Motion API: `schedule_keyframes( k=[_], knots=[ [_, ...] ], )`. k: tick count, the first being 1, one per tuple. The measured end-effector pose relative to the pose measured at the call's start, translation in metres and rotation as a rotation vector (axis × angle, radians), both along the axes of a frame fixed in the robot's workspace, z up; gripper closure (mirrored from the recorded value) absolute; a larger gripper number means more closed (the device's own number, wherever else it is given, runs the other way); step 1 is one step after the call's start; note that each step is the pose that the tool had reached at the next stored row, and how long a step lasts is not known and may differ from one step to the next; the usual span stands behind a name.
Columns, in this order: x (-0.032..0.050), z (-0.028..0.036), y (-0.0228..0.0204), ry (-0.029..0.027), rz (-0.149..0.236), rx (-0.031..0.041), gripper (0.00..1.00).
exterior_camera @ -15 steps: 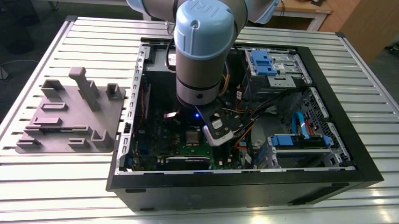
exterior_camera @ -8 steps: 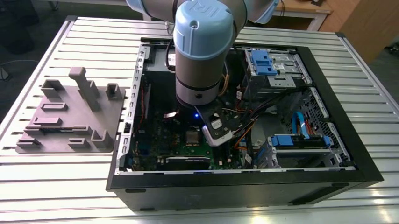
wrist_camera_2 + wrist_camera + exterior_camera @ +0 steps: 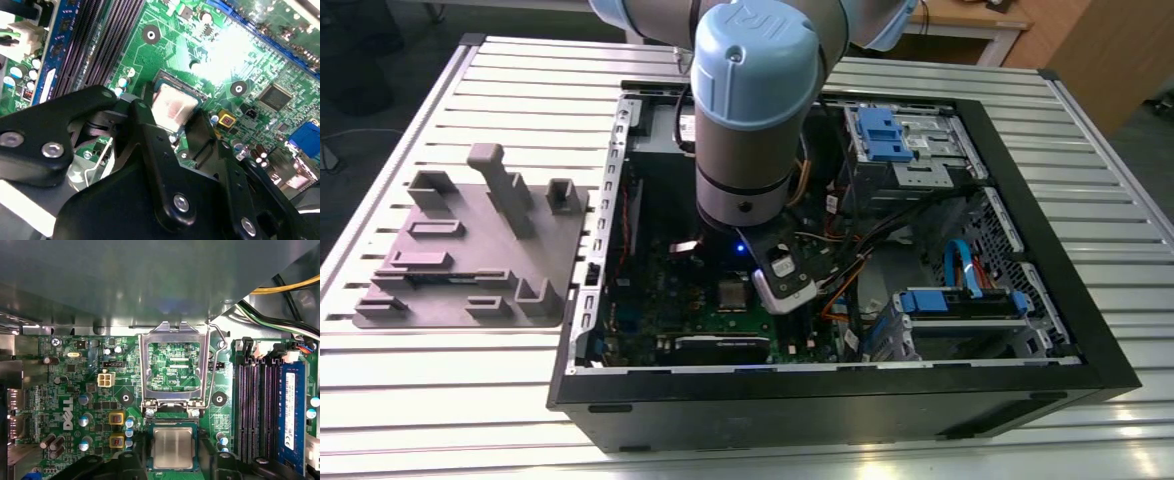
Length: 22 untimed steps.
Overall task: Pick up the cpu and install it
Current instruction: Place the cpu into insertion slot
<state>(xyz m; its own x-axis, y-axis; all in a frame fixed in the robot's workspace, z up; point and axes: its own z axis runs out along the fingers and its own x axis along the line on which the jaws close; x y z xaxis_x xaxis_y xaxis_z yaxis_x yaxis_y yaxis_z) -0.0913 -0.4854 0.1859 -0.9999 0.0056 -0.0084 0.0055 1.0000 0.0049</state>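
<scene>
One arm [image 3: 750, 120] in shot, reaching in from the far side of the exterior view. Big wrist joint [image 3: 754, 45] w/ pale-blue cap sits high & close to the lens. Grey tube [image 3: 744, 165] below it points near straight down. Wrist's end is low, small blue light [image 3: 740, 244] lit just under it. Gripper [image 3: 781, 288] hangs off the wrist, white-and-black body, pointing straight down. In both wrist views the gripper's black links [image 3: 165, 165] [image 3: 125, 465] show. In the second wrist view they spread wide near the lens, silver bolts [image 3: 181, 202] at the pivots.
</scene>
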Motion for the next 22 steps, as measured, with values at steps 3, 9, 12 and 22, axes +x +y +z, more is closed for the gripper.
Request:
schedule_keyframes(
  k=[3,9,12,22],
  knots=[
    [0.0000,0.0000,0.0000,0.0000,0.000,0.0000,0.47],
    [0.0001,0.0029,0.0000,-0.0002,0.000,0.0006,0.47],
    [0.0000,0.0033,0.0000,0.0000,0.000,0.0005,0.47],
    [0.0001,0.0039,0.0000,0.0000,0.000,0.0009,0.48]
  ],
)
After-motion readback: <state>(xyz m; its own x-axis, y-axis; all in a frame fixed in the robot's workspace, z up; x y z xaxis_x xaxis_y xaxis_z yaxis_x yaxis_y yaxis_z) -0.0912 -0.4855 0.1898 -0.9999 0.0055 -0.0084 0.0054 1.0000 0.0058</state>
